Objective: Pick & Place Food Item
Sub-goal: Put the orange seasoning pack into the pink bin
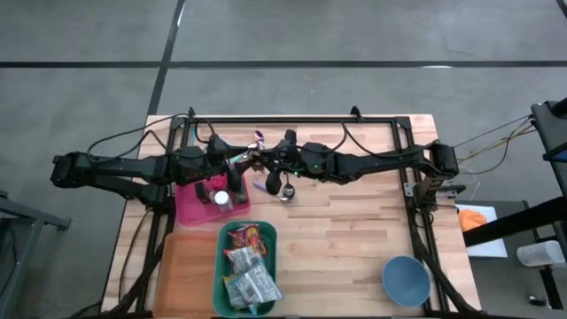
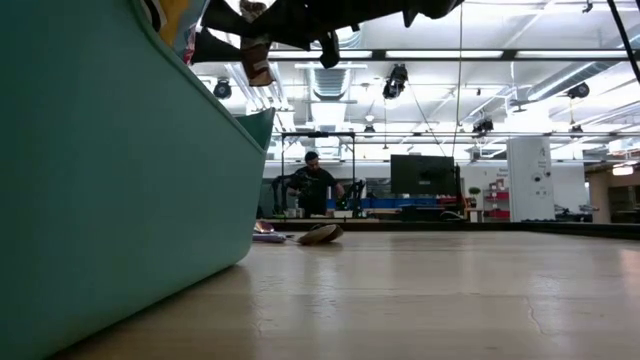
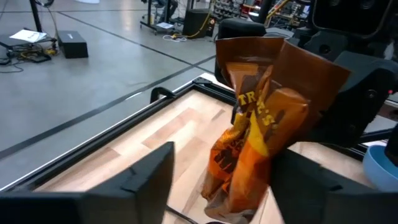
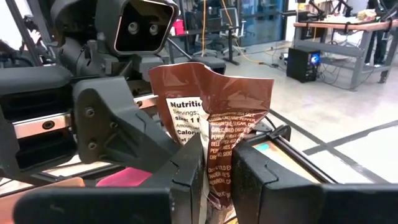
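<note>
— What lettering can be read on the brown snack packet [image 4: 214, 134] seen from the right wrist camera, at the middle of the frame?

— "Nutrition" is printed at the top of a white panel on its back; below it "Servings" and "Calories" can partly be made out, cut off by the packet's fold. To the right, a block of small white capitals is printed, in which "PEPPER" can just be read.

— And on its front, in the left wrist picture?

— Yellow letters "TR" are seen at centre frame; the rest is lost in creases.
</note>
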You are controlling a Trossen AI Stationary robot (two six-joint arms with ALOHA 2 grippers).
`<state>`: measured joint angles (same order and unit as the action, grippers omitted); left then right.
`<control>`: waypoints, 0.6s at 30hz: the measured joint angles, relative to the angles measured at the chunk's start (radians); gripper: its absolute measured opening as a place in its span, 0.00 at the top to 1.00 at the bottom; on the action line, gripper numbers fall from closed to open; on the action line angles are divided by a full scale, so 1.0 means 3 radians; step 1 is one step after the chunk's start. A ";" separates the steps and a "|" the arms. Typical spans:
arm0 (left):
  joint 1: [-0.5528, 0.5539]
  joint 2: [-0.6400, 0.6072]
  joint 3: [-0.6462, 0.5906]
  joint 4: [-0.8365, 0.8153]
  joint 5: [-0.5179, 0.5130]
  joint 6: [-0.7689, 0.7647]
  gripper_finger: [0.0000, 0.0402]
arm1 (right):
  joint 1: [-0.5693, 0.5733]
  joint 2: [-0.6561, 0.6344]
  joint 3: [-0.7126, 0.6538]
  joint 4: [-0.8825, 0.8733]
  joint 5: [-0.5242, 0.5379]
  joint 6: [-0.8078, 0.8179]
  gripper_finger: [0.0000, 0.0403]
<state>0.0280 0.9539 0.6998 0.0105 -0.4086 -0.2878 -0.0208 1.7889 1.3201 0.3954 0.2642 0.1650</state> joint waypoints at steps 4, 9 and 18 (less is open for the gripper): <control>-0.0001 0.0000 0.0000 0.0005 0.0074 0.0000 0.57 | 0.0003 0.0000 0.0000 -0.0002 -0.0005 0.0000 0.86; -0.0001 0.0000 0.0000 0.0011 0.0097 0.0000 0.76 | 0.0003 0.0000 0.0000 -0.0009 -0.0005 0.0000 0.86; 0.0000 0.0000 0.0000 0.0006 0.0153 0.0000 0.98 | 0.0003 0.0000 0.0000 -0.0011 -0.0005 0.0000 0.86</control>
<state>0.0280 0.9539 0.6998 0.0124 -0.3626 -0.2878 -0.0200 1.7889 1.3201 0.3920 0.2626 0.1650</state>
